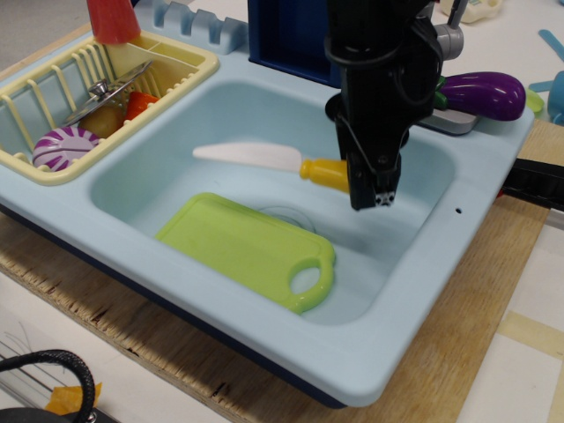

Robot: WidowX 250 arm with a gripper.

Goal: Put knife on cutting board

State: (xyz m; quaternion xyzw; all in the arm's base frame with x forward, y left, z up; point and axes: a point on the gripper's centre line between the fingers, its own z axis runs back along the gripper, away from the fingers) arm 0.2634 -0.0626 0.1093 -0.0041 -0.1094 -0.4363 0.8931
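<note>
The knife (pixel 264 159) has a white curved blade pointing left and a yellow handle. My black gripper (pixel 368 196) is shut on the handle's right end and holds the knife roughly level in the air, inside the sink above the basin floor. The lime-green cutting board (pixel 242 245) lies flat on the sink floor, below and to the left of the gripper, with its loop handle at the right end. The knife does not touch the board. The end of the handle is hidden by my fingers.
The light blue sink (pixel 414 291) has raised walls all round. A yellow dish rack (pixel 189 66) at the left holds a metal utensil (pixel 106 92) and toy food. A grey faucet (pixel 445 40) and a purple eggplant (pixel 480 92) stand behind the basin.
</note>
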